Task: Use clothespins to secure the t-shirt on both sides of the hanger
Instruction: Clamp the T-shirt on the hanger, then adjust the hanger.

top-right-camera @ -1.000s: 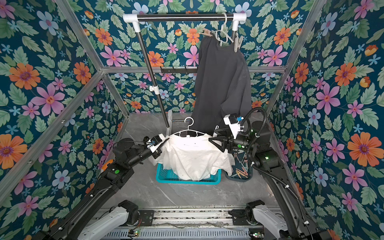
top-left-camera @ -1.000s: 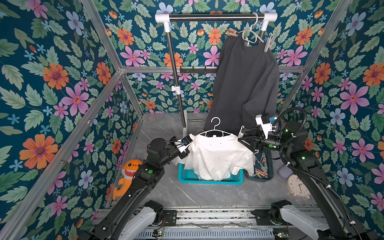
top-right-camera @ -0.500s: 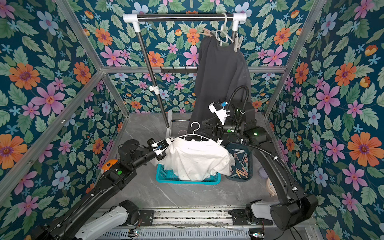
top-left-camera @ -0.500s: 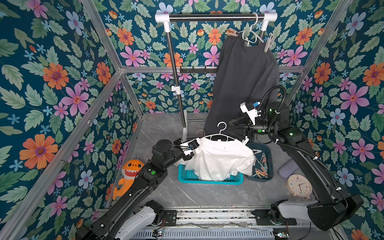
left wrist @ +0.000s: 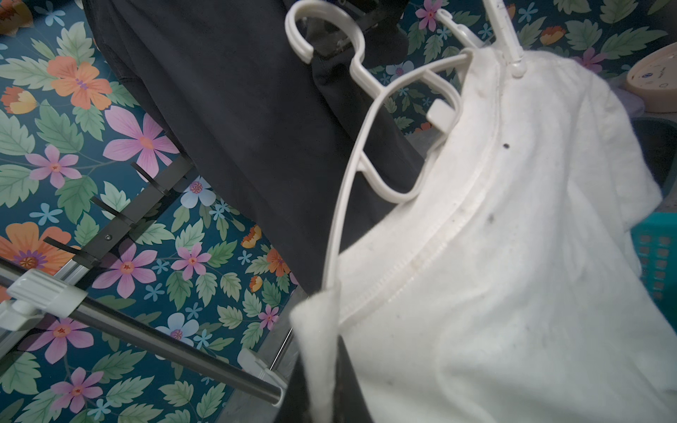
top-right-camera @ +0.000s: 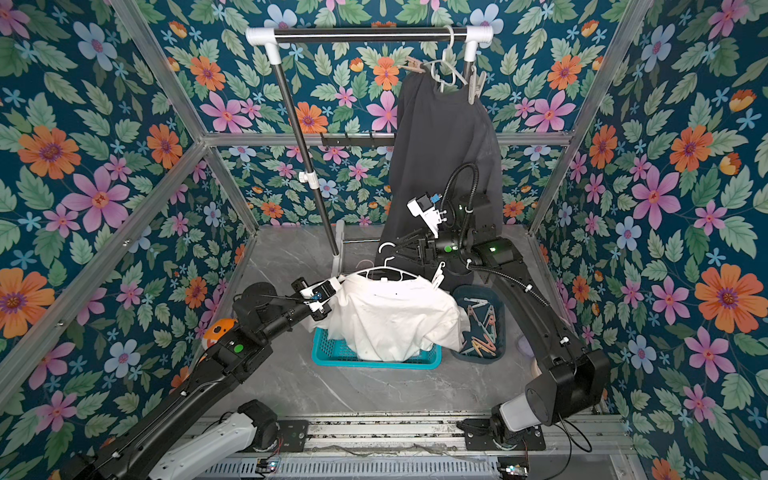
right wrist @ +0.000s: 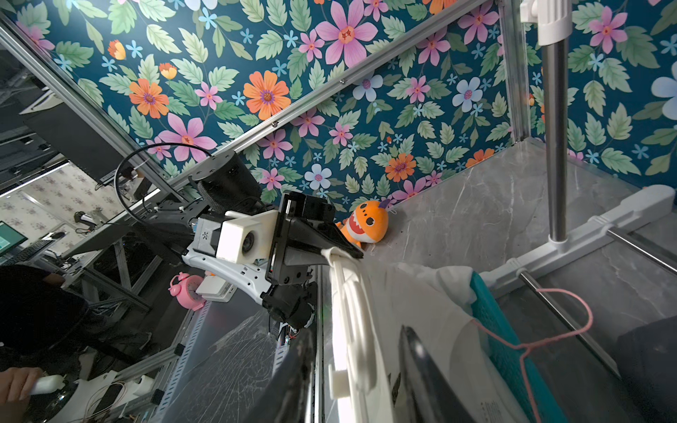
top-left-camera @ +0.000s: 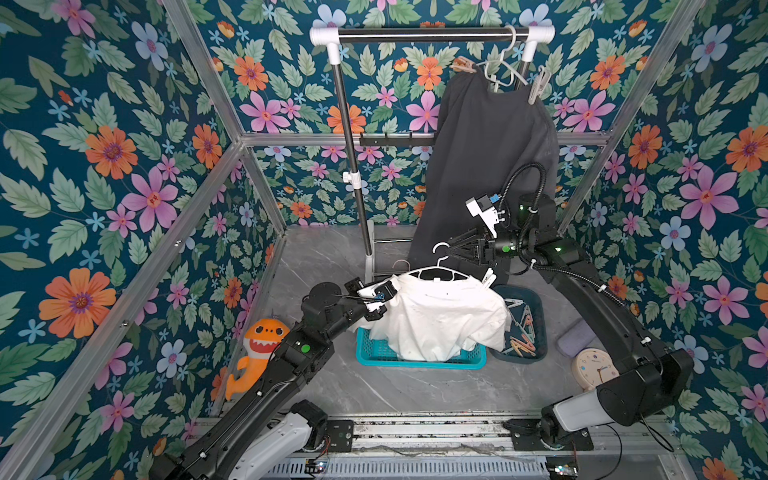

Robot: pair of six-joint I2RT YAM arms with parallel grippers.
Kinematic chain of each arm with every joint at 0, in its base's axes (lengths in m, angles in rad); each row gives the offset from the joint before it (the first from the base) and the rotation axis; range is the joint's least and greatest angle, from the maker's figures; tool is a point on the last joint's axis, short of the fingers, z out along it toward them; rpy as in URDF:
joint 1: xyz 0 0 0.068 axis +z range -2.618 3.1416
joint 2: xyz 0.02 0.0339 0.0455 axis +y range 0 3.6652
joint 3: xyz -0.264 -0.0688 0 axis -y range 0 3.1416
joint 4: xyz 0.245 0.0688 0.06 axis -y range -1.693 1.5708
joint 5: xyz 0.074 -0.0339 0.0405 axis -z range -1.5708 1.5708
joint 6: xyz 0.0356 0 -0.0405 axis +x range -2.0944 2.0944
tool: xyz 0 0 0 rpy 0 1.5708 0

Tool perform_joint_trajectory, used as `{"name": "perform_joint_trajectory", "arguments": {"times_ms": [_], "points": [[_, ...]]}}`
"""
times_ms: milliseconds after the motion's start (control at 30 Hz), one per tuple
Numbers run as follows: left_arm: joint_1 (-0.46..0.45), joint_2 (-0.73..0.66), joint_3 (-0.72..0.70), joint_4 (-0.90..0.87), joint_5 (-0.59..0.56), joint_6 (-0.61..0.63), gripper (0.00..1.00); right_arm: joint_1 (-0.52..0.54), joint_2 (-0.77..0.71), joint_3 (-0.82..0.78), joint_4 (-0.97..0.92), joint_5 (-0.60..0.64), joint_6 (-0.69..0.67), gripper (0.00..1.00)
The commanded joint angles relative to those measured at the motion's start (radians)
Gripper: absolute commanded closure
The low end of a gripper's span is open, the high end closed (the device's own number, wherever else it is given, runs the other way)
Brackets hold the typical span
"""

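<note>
Nearest, bare grey floor (top-left-camera: 386,388) lay open between the arm bases and the teal basket (top-left-camera: 419,362), whose inside was hidden under the white t-shirt (top-left-camera: 440,318) draped over it. The left gripper (right wrist: 351,253) was pressed together on the t-shirt's near shoulder, over the end of the white hanger (right wrist: 348,315); in the left wrist view its fingertips were mostly buried in cloth. Just beside the basket, a dark bin (top-left-camera: 538,316) held the loose clothespins (top-left-camera: 521,332), one corner covered by the shirt's hem. A white clothespin (top-left-camera: 489,277) stood at the far shoulder, though its bite on the cloth was hard to make out. The right gripper (top-left-camera: 452,248) was spread, one finger on each side of the hanger's neck with a gap showing on both. A clock (top-left-camera: 592,368) was half hidden behind the right arm. Farther back, open floor ran left of the rack post (top-left-camera: 353,166); a dark garment (top-left-camera: 486,166) hung from the rail and hid the back wall behind it.
</note>
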Motion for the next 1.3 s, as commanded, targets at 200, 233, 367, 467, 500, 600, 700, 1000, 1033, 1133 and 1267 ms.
{"name": "perform_joint_trajectory", "arguments": {"times_ms": [200, 233, 367, 467, 500, 600, 700, 1000, 1033, 1133, 1267], "points": [[0.0, 0.022, 0.015, 0.079, -0.005, -0.014, 1.0, 0.0, 0.023, 0.007, 0.054, -0.044, 0.027, 0.82], [0.0, 0.026, 0.016, 0.081, -0.008, -0.013, 1.0, 0.0, 0.023, 0.007, 0.057, -0.044, 0.027, 0.84], [0.0, 0.035, 0.014, 0.079, -0.015, -0.013, 1.0, 0.0, 0.021, 0.01, 0.056, -0.024, 0.011, 0.97], [0.0, 0.037, 0.017, 0.068, -0.033, -0.022, 0.97, 0.0, 0.023, 0.015, 0.053, -0.007, -0.005, 1.0], [0.0, 0.034, 0.02, 0.061, -0.038, -0.027, 0.87, 0.0, 0.024, 0.017, 0.054, -0.003, -0.007, 1.0], [0.0, 0.025, 0.021, 0.052, -0.054, -0.033, 0.64, 0.0, 0.032, 0.024, 0.048, 0.016, -0.029, 1.0], [0.0, 0.016, 0.024, 0.032, -0.069, -0.037, 0.31, 0.0, 0.036, 0.023, 0.056, 0.037, -0.051, 1.0], [0.003, -0.004, 0.07, -0.106, -0.053, -0.05, 0.07, -0.037, 0.015, 0.015, 0.116, 0.012, -0.091, 1.0], [0.005, -0.005, 0.081, -0.127, -0.042, -0.051, 0.08, -0.043, 0.008, 0.009, 0.132, 0.001, -0.092, 1.0], [0.017, 0.0, 0.11, -0.183, -0.02, -0.073, 0.12, -0.061, -0.027, -0.033, 0.201, -0.022, -0.081, 1.0], [0.059, 0.015, 0.141, -0.217, 0.057, -0.105, 0.12, -0.074, -0.048, -0.049, 0.269, -0.069, -0.043, 1.0]]}}
